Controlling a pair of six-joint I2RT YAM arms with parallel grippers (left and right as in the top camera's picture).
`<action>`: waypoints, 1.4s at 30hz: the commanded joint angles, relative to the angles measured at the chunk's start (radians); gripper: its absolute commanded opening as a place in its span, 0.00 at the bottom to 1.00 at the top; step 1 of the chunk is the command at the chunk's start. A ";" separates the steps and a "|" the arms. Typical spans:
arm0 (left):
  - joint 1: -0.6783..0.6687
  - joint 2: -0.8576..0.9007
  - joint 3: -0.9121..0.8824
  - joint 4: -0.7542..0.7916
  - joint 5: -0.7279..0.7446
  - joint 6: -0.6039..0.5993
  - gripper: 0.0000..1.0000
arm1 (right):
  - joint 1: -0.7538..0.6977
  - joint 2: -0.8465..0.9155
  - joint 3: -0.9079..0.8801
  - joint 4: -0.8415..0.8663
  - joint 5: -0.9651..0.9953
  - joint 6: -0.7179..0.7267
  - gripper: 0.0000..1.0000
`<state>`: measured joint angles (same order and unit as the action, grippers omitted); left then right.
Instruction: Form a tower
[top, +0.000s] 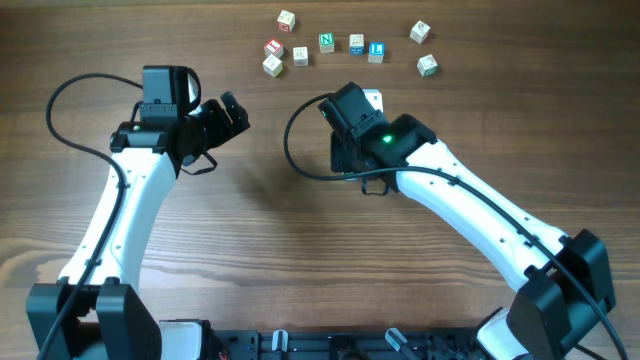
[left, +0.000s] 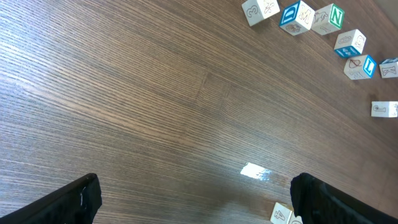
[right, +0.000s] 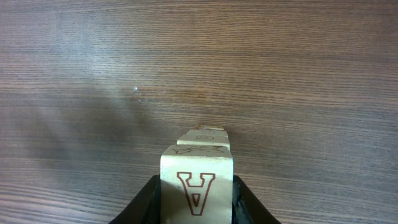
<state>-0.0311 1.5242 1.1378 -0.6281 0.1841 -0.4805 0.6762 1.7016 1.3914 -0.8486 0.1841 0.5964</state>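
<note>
My right fingers (right: 144, 208) are clamped together on the top cube (right: 198, 183) of the tower (right: 203, 147), one on each side face; its pale top, printed with a red A, sits right between them. Just past it, the edges of the cubes underneath peek out, then wood-grain worktop (right: 280, 74) runs on ahead. My left fingers (left: 74, 202) stand wide apart above the worktop, gripping no cube. Far ahead of them, off to the right, lie the loose letter cubes (left: 297, 15).
</note>
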 joint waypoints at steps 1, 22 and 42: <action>0.001 -0.002 -0.005 0.003 -0.002 0.002 1.00 | 0.000 -0.023 -0.008 0.001 0.010 -0.017 0.22; 0.001 -0.002 -0.005 0.003 -0.002 0.002 1.00 | 0.000 -0.023 -0.008 0.002 0.011 -0.010 0.30; 0.001 -0.002 -0.005 0.003 -0.002 0.002 1.00 | 0.000 -0.023 -0.008 0.002 0.011 0.006 0.31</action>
<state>-0.0311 1.5242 1.1378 -0.6285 0.1841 -0.4805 0.6762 1.7000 1.3914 -0.8478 0.1844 0.5865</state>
